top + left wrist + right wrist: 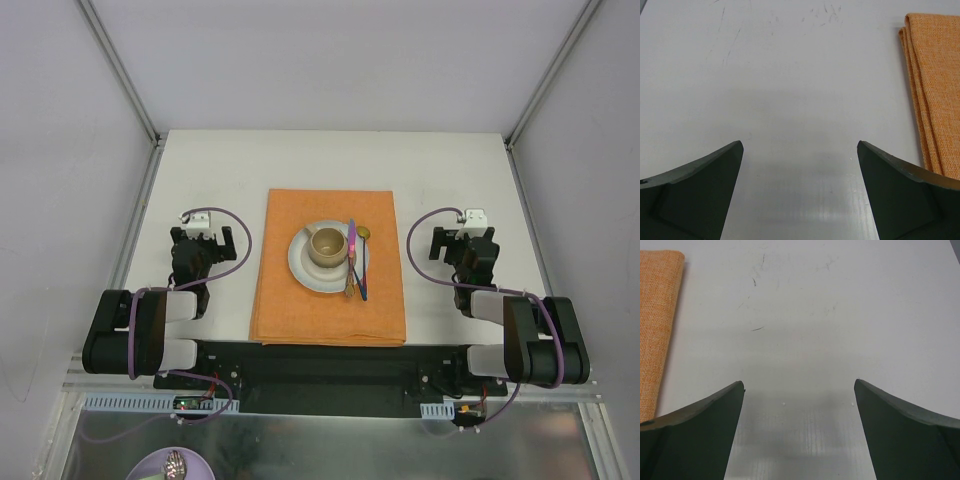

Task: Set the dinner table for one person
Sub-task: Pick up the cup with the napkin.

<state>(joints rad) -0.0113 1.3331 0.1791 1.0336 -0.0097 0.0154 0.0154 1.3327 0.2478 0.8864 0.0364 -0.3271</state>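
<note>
The white table point(440, 170) fills the middle of the top view, with metal rails along its edges and the arm bases at its 6 o'clock edge. An orange cloth placemat point(300, 300) lies flat at the table's centre, reaching almost to that near edge.

A pale round plate point(302, 262) sits on the placemat, a little toward 12 o'clock from the cloth's middle. A tan cup point(327, 246) stands upright on the plate. Several utensils lie bunched along the plate's 3 o'clock side, running roughly from 12 to 6 o'clock. They are a pink utensil point(351, 240), a spoon point(362, 234) with a golden bowl at the far end, and a dark utensil point(360, 285) whose near end rests on the cloth.

The left hand point(203, 234) is at 9 o'clock of the placemat, just beside its edge. Its jaws are spread wide with only bare table between them, and they hold nothing. In its wrist view the folded edge of the cloth shows at 3 o'clock.

The right hand point(464, 234) is at 3 o'clock of the placemat, a little farther from the cloth. It too is spread wide and grips nothing, with lightly scuffed table between its fingers. The cloth's edge shows at 9 o'clock in its wrist view.
</note>
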